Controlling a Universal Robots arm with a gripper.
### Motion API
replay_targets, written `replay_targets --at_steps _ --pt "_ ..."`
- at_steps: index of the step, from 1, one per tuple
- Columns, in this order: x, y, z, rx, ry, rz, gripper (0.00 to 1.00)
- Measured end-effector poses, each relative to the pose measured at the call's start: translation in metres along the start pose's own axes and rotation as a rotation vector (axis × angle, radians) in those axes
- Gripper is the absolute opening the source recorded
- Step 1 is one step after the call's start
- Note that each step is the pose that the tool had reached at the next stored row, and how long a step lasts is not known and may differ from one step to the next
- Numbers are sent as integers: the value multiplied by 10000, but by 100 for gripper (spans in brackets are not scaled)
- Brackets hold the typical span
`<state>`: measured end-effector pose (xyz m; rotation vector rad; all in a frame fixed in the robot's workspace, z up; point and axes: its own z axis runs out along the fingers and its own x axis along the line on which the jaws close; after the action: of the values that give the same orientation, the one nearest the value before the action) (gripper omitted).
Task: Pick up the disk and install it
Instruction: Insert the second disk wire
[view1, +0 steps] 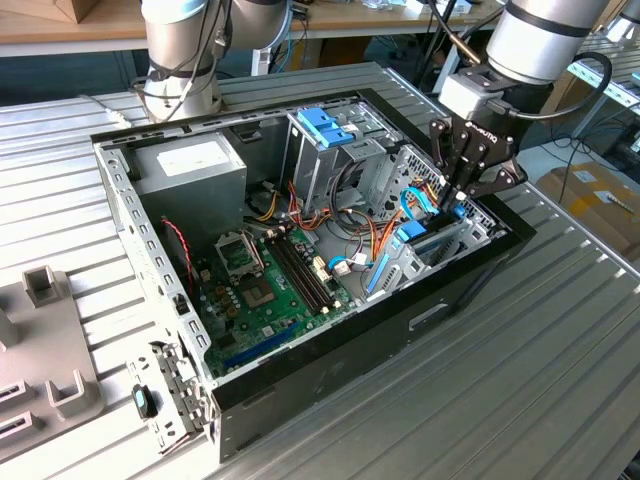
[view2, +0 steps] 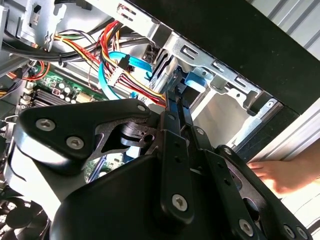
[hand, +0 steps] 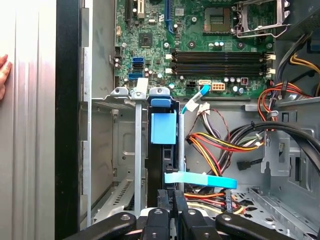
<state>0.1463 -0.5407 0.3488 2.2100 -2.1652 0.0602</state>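
With the gripper (view1: 458, 190) hanging right over the drive cage (hand: 127, 150) at the case's front corner, its jaws look pinched shut on the disk (hand: 163, 150), which stands on edge in the slot, long axis running straight down from the fingers.

Computer case (view1: 130, 215): bare grey sheet metal, matt, with black outer panels. Motherboard (view1: 265, 285): green circuit board. Drive rail (hand: 163, 128): smooth light-blue plastic. Gripper (view1: 462, 196): black, semi-gloss links with bright metal screws. Table (view1: 520, 370): ribbed, brushed aluminium. Wires (hand: 215, 145): coloured plastic insulation.
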Motion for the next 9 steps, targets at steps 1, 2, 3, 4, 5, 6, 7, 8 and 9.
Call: replay_targets --at_steps 1,2,3,4,5,6,7,8,9 --pt "0 1 5 -1 -1 1 16" --pt "0 1 11 -1 -2 2 16" --pt "0 1 17 0 2 2 16" --pt "-1 1 27 0 2 3 16" --pt "-1 1 30 -1 2 3 16" --pt "-1 1 34 0 2 3 16" --pt "-1 0 39 0 1 3 16" --pt "-2 1 50 0 0 3 16" --pt "-2 1 58 0 0 3 16"
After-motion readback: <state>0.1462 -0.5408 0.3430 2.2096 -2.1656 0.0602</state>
